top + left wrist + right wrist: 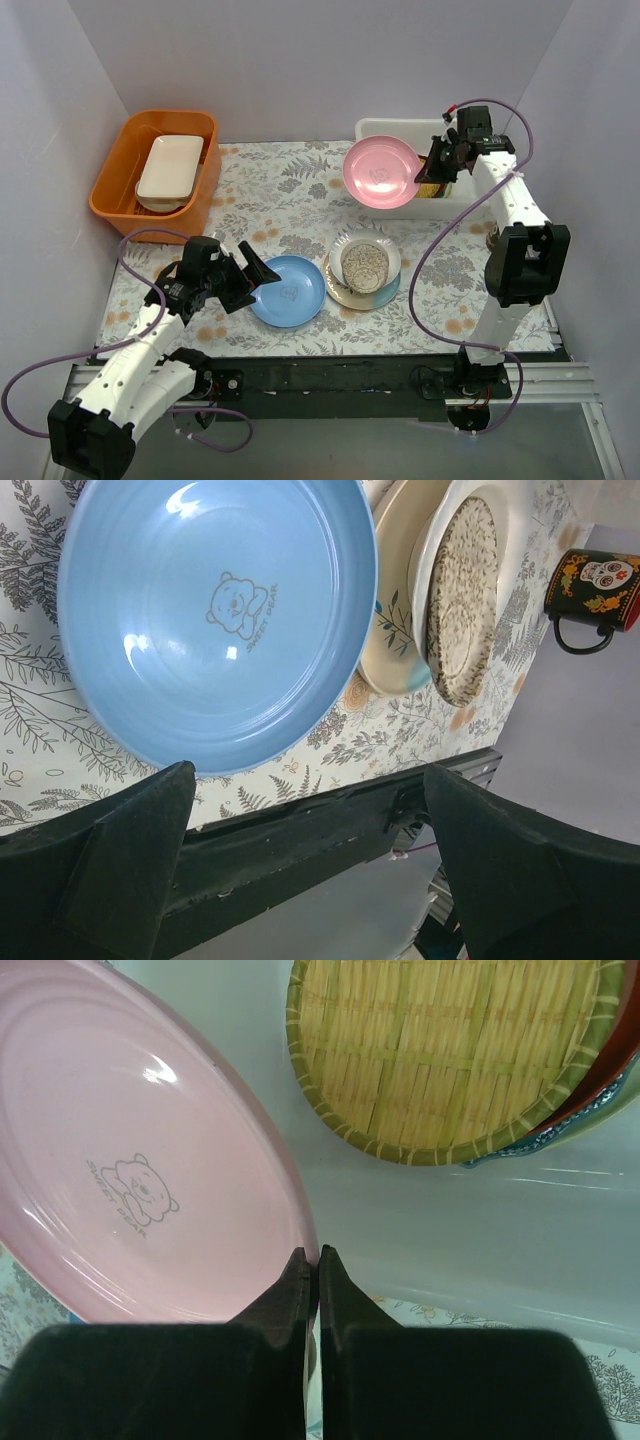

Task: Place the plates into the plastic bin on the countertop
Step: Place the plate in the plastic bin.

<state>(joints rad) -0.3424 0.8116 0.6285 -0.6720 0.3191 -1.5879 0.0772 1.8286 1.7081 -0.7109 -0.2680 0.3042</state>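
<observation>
My right gripper (432, 168) (318, 1260) is shut on the rim of a pink plate (380, 170) (150, 1160). It holds the plate tilted above the front left part of the plastic bin (380, 128) (450, 1220). Inside the bin a woven bamboo plate (440, 1050) lies on top of red-brown and teal ones. On the countertop (290, 190) lies a light blue plate (290, 292) (215, 620). My left gripper (258, 275) (308, 780) is open just to its left, with nothing held. To the right, a speckled plate (365, 265) (460, 600) tops a white and a cream plate (390, 650).
An orange tub (110, 190) holding a white rectangular dish (170, 168) stands at the back left. A black skull-print mug (590, 595) sits near the right arm. The table's dark front rail (300, 840) runs some way in front of my left fingers.
</observation>
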